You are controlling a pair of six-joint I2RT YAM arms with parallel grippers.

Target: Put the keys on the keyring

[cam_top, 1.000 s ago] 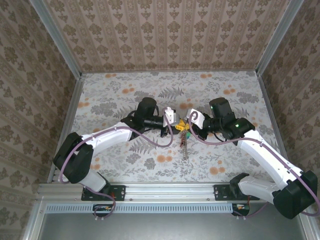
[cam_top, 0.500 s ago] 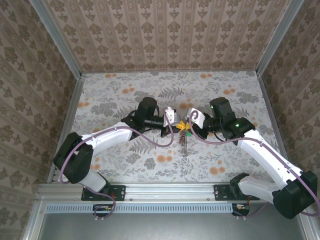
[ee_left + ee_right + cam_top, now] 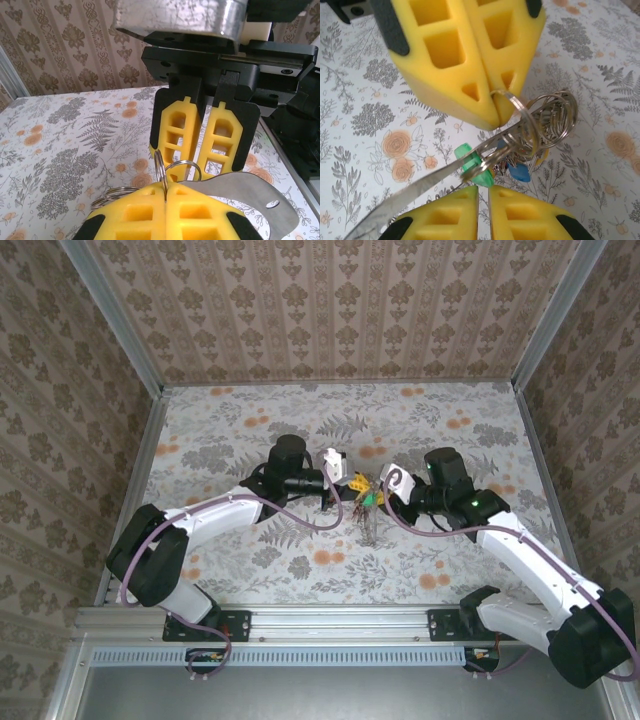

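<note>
**Item:** keyring [image 3: 160,169], mid-table, between the two arms.

**Hold:** left gripper [image 3: 165,195], fingers pressed together on the wire. The ring stands on edge along their seam, pointing at the right gripper [image 3: 483,194].

**Right fingers:** nearly closed (whether they pinch anything cannot be told).

**Keys** [image 3: 470,167]**:** just off the right tips, nearer that arm. The bunch's long axis trails toward the near edge.

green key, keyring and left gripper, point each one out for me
green key [image 3: 471,167], right wrist view, on its green plastic head
keyring [image 3: 160,167], left wrist view, on the metal ring's edge
left gripper [image 3: 165,192], left wrist view, on the seam between its yellow fingertips
</note>
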